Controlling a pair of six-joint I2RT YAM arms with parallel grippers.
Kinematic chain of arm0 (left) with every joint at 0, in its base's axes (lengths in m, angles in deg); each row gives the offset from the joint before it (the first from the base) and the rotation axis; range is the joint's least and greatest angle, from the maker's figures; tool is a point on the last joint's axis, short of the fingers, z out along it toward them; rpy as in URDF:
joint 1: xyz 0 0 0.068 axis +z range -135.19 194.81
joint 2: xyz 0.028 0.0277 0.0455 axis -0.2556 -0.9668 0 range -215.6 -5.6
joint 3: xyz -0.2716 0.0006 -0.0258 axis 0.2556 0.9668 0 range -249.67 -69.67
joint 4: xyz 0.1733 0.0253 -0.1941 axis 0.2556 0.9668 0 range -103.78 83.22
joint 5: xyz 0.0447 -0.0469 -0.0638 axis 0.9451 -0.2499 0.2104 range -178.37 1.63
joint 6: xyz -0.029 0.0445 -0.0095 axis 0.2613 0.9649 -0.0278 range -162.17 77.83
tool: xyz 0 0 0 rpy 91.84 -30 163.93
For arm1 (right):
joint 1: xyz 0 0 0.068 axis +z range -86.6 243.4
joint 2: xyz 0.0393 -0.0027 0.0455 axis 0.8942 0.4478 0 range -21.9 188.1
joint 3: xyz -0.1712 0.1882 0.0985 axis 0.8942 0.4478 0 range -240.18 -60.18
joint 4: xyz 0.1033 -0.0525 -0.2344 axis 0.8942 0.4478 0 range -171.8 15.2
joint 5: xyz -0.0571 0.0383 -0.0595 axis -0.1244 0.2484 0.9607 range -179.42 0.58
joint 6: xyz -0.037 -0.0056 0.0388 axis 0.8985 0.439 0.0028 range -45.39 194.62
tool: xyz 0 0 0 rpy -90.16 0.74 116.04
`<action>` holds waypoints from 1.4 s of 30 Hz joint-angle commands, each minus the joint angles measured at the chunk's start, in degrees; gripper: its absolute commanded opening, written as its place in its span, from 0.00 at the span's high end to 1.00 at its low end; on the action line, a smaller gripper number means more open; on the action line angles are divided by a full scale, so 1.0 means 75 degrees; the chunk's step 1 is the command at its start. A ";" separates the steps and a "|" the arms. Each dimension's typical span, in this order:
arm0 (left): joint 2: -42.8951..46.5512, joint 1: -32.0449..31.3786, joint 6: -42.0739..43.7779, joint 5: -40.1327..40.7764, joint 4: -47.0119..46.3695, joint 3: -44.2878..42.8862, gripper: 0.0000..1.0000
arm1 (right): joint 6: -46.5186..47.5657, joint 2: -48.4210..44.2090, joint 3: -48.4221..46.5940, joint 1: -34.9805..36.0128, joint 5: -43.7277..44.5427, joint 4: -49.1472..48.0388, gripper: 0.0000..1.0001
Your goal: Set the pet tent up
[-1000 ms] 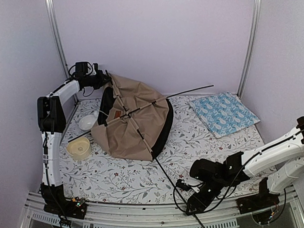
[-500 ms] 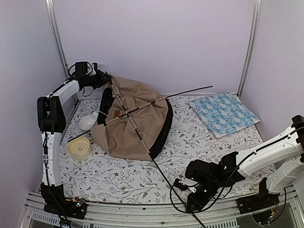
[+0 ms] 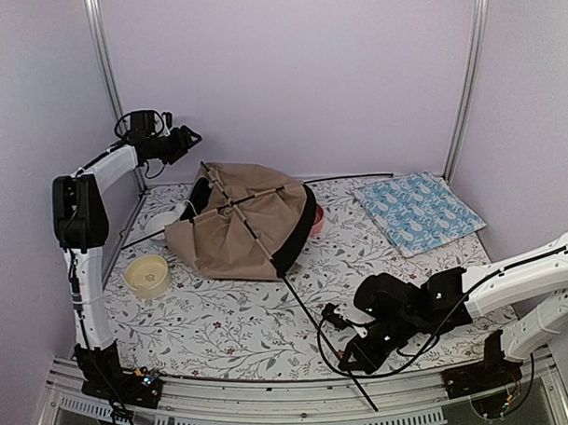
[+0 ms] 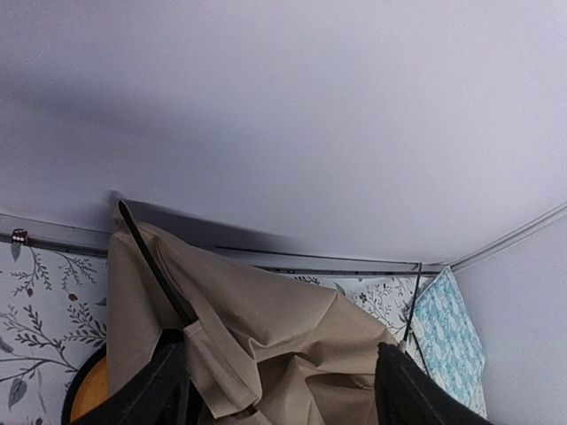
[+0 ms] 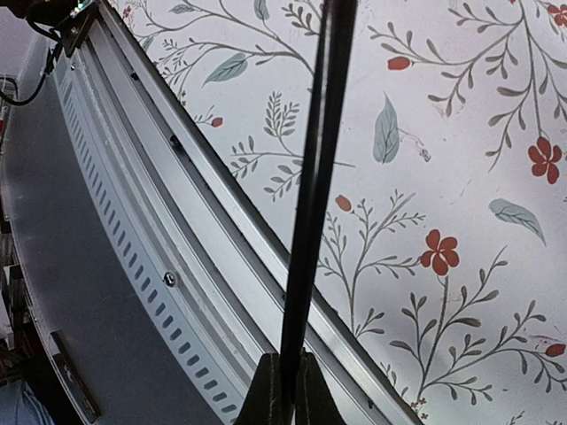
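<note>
The tent (image 3: pixel 243 228) slumps at the back left of the counter (image 3: pixel 223 336). The right gripper (image 5: pixel 285 394) pinches its thin black pole (image 3: pixel 306 310) near the front edge; the left gripper (image 3: pixel 183 139) hangs wide open, empty, near the tent's back left corner. Unsteadied, the tent may just slide if that pole gets pushed.

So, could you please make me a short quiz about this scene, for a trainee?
1. True or false: the right gripper is shut on a black pole.
2. What lies to the right of the tent? A box, B cushion, C cup.
3. Fill in: the left gripper is ____ (open or shut).
Key: 1 true; 2 B; 3 open.
</note>
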 commanded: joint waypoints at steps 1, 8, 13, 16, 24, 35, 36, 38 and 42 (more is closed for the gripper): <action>0.1480 -0.0060 0.0368 0.0465 -0.0539 0.0817 0.26 | 0.0287 -0.0207 -0.0252 -0.0211 0.0356 -0.0546 1.00; 0.3346 -0.0421 0.0359 0.0848 -0.1151 0.2960 0.31 | 0.0354 -0.0390 -0.0305 -0.0356 0.0404 -0.0643 1.00; 0.5105 -0.1372 0.0338 0.1349 -0.2351 0.5644 0.38 | 0.0420 -0.0475 -0.0513 -0.0442 0.0430 -0.0746 1.00; 0.6114 -0.2206 0.0298 0.1892 -0.2924 0.7405 0.39 | 0.0453 -0.0526 -0.0578 -0.0484 0.0390 -0.0900 1.00; 0.8418 -0.4640 -0.0296 0.3861 -0.4776 1.1240 0.40 | 0.0652 -0.0424 -0.1279 -0.0562 0.0306 -0.1078 1.00; 0.9193 -0.6303 -0.1312 0.5576 -0.6088 1.3471 0.33 | 0.0704 0.0481 -0.2670 -0.0698 -0.0276 -0.1993 1.00; 0.9094 -0.6384 -0.1416 0.5673 -0.6270 1.3527 0.32 | 0.0709 0.0610 -0.2828 -0.0712 -0.0385 -0.2081 1.00; 0.8827 -0.6551 -0.1650 0.5936 -0.6599 1.3572 0.30 | 0.0706 0.0851 -0.3133 -0.0745 -0.0506 -0.2226 1.00; 0.8130 -0.6969 -0.1781 0.6738 -0.6917 1.3300 0.28 | 0.0554 0.1254 -0.3519 -0.0880 -0.0891 -0.2717 1.00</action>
